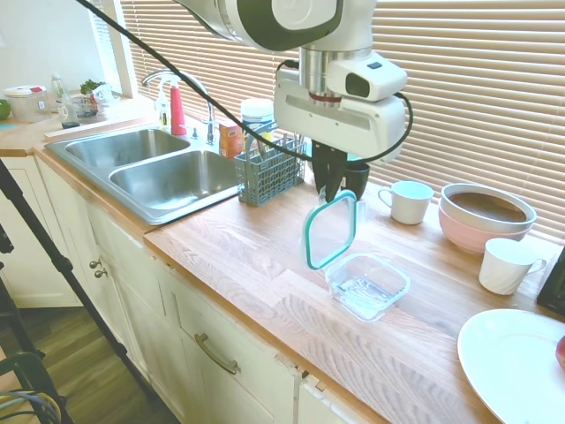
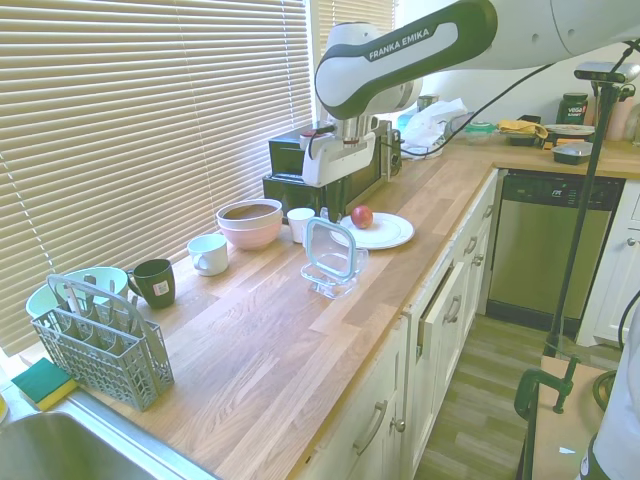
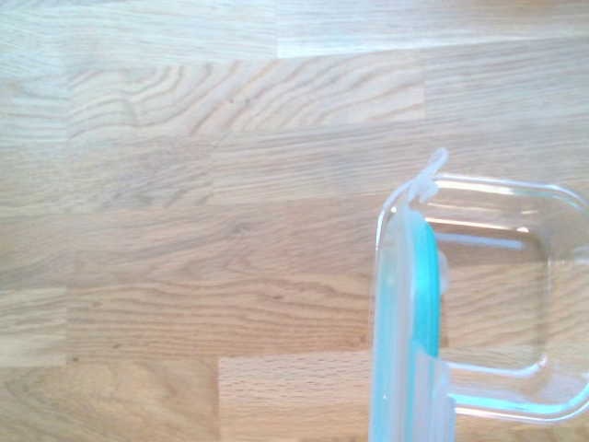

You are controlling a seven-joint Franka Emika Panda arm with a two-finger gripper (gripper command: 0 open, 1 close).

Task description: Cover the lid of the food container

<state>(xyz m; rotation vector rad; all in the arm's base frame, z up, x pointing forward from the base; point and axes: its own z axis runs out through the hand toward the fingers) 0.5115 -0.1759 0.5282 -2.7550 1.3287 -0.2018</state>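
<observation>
The lid, clear with a teal rim, hangs upright on edge from my gripper, which is shut on its top edge. Its lower edge is by the sink-side rim of the food container, a shallow clear glass dish on the wooden counter. I cannot tell whether lid and dish touch. In the second exterior view the lid stands directly over the container. The wrist view shows the lid edge-on beside the empty container.
Behind the dish stand a dark mug, a white mug, stacked bowls and another white cup. A white plate lies right of it. The utensil basket and sink are left.
</observation>
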